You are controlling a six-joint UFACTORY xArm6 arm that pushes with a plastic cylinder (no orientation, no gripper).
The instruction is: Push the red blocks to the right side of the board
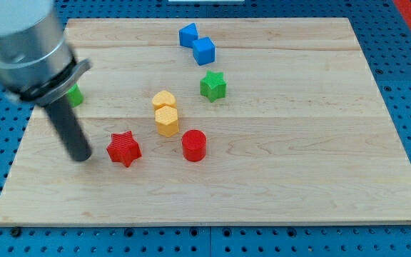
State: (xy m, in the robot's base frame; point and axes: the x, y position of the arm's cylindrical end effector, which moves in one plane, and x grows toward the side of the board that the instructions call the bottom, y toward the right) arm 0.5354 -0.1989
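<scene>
Red star (124,148) ridged, just R of my tip (81,158), not touching; red cylinder (193,145) nearby on wood board (298,178); no gripper, just rod

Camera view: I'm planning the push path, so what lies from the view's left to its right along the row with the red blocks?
My tip → red star → red cylinder. The tip is just left of the star.

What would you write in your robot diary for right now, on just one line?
my tip: left of red star, small gap | red cylinder: right of star, mid-board | both reds: not yet on right side
</scene>
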